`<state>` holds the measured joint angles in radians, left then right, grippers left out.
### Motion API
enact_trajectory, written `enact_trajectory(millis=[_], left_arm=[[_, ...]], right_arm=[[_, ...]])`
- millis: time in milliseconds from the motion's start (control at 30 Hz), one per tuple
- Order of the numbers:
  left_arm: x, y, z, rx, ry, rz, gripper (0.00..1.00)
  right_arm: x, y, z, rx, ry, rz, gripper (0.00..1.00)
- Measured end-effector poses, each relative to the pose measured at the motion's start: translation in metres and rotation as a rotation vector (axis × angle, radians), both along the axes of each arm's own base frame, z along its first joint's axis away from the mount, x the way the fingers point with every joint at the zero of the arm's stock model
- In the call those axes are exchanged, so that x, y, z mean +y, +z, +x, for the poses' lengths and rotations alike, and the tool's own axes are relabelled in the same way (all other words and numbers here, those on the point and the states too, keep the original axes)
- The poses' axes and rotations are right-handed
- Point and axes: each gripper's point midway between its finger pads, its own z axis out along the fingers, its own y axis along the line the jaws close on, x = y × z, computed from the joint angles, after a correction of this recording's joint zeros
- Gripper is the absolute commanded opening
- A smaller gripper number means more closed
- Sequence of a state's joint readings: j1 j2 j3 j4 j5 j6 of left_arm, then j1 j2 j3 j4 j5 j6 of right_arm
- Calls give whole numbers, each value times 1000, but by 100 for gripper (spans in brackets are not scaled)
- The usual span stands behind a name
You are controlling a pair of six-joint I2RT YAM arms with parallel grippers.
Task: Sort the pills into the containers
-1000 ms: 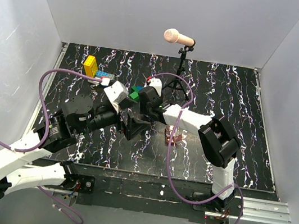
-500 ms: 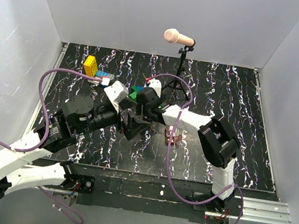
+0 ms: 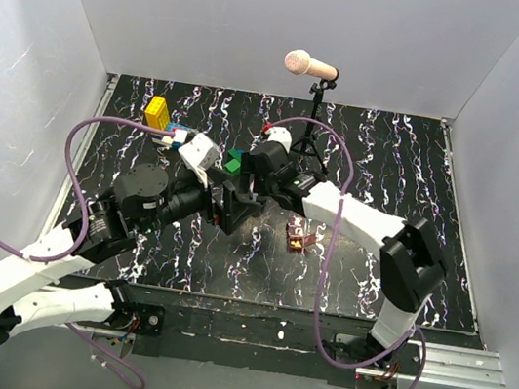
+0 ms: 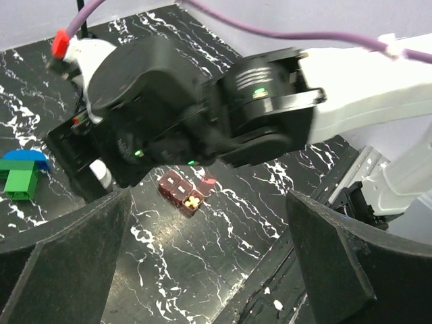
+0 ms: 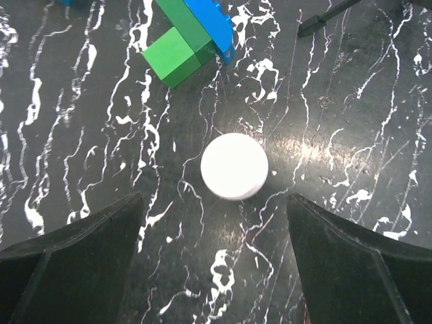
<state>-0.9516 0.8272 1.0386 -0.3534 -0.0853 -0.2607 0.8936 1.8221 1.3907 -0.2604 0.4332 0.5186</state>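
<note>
While the left pincer and right pincer gape wide, the white bottle stands untouched with blocks nearby.

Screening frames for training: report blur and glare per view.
Top external: evenly lit, sharp. Left wrist: the right arm up close looks soft, the reddish-brown box sharper. Right wrist: the white cap has crisp edges, with a glare patch on the table beside it.
</note>
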Motion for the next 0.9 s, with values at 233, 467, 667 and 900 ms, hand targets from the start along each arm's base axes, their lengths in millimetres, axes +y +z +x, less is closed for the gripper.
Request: enact_trajectory(millis=[233,467,667,900], left_arm=[[2,-16,9,69,68,20,98],[2,-40,18,168,134,88,98],[-10,-59,27,254,157,154,98],[-30,-95,49,399,171,215,98]], right_arm=[[-25,30,-30,7,24,54,93],[-51,52,-55,39,32,111,93],[-98,62,-55,74,-32,209,92],[-163,55,-48,135,-154,297,88]])
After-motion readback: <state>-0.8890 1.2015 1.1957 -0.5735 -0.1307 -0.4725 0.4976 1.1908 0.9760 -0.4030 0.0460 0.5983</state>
